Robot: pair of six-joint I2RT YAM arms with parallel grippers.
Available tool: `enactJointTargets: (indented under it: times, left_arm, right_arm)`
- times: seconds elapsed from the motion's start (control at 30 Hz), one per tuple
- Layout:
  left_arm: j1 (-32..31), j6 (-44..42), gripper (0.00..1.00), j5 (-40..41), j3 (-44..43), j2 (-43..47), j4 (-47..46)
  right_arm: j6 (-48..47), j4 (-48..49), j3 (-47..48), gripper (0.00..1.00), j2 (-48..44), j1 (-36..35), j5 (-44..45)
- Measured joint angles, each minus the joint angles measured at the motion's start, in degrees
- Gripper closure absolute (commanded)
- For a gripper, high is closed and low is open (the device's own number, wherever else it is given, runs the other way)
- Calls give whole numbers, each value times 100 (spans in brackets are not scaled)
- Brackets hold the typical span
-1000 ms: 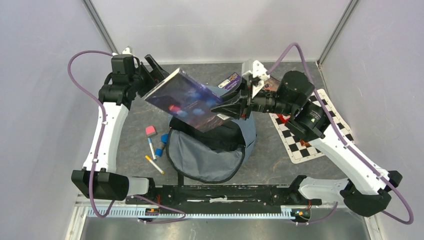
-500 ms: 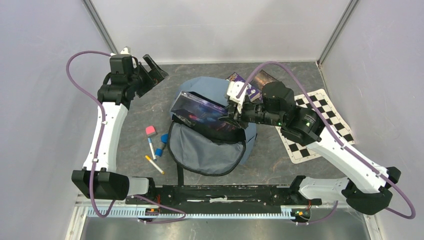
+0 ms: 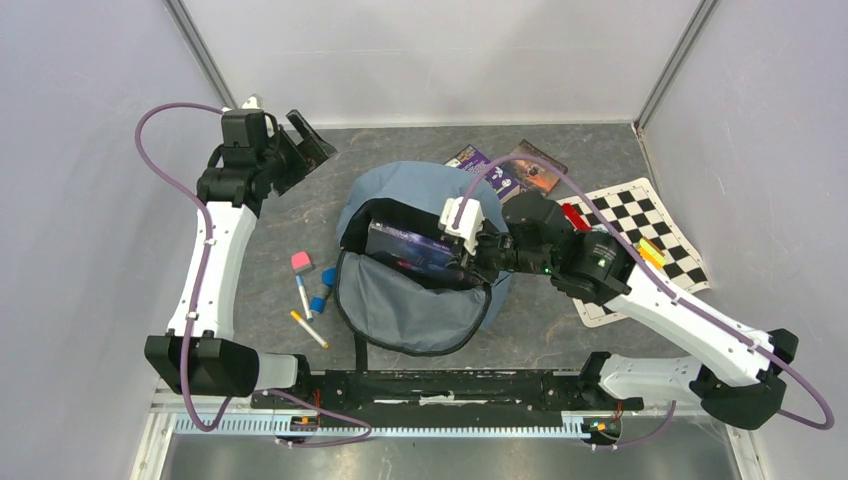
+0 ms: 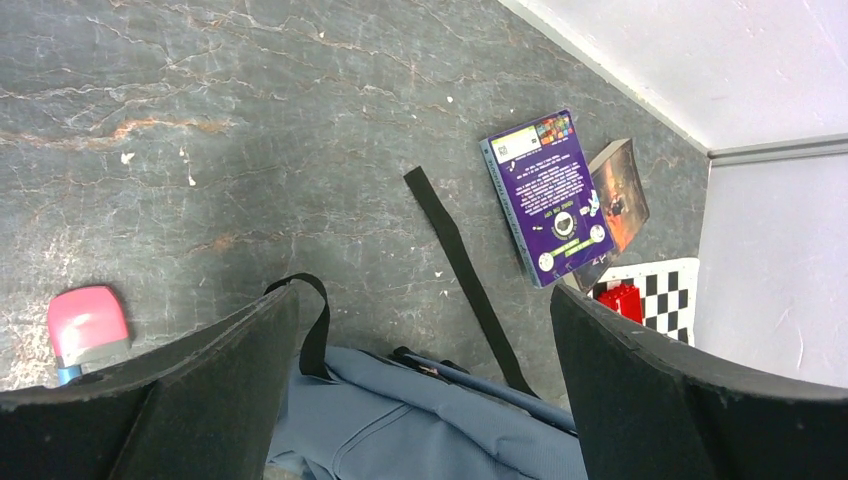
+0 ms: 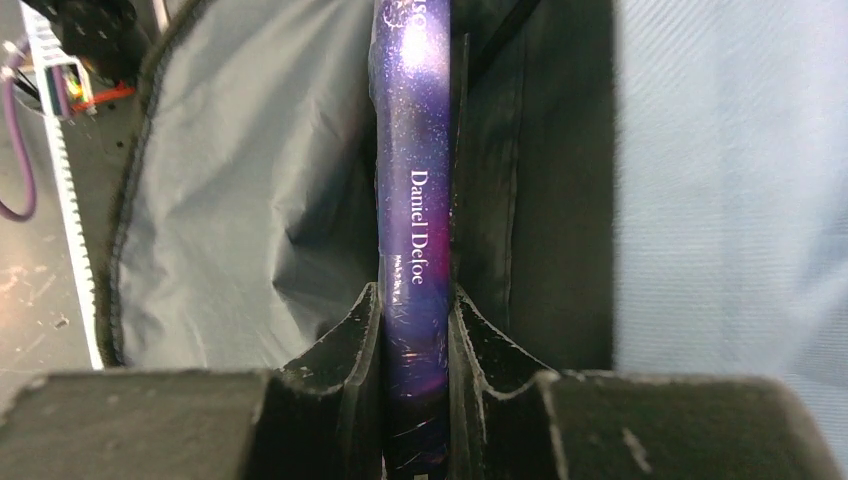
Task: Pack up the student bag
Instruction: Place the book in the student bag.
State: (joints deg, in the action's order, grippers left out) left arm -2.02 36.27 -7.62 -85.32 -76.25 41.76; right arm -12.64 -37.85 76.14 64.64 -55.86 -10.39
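Observation:
The student bag lies in the middle of the table, grey-blue, with its main flap folded open toward the arms and the black lining showing. My right gripper is shut on the spine of a glossy purple book, which stands on edge in the bag's mouth. In the right wrist view the book runs forward from my right gripper, between the grey flap and the black lining. My left gripper stands open and holds nothing at the far left, above the bag's top edge.
A purple book and a dark book lie behind the bag. A chessboard with a red block lies to the right. A pink eraser, two markers and small blue pieces lie left of the bag.
My right arm has swung the book down from the air near the left gripper into the bag's opening. The left arm has stayed where it was, open.

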Motion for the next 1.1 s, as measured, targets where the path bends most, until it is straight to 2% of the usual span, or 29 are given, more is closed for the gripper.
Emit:
enactJointTargets:
  times: [0.23, 0.3, 0.43, 0.53, 0.6, 0.8, 0.93, 1.1]
  left_arm:
    - [9, -2, 0, 0, 52, 0, -17]
    - [13, -2, 0, 0, 61, -2, -20]
    - [48, -2, 0, -2, 81, -9, -28]
    - [72, -2, 0, -4, 118, -11, -35]
    - [81, -2, 0, -7, 136, -17, -37]
    - [90, -2, 0, -28, 140, -109, -120]
    - [105, -2, 0, -48, 142, -188, -173]
    - [105, -2, 0, -94, 195, -249, -219]
  right_arm:
    - [-31, 55, -610, 100, 118, -116, 378]
    - [-39, 103, -678, 91, 197, -136, 435]
    - [-48, 238, -702, 61, 319, -155, 472]
    - [-20, 415, -699, 48, 400, -181, 487]
    - [-20, 586, -695, 44, 409, -190, 503]
    - [-22, 807, -660, 42, 409, -221, 516]
    - [-4, 809, -551, 34, 439, -282, 509]
    - [109, 686, 79, 25, 584, -525, 420]
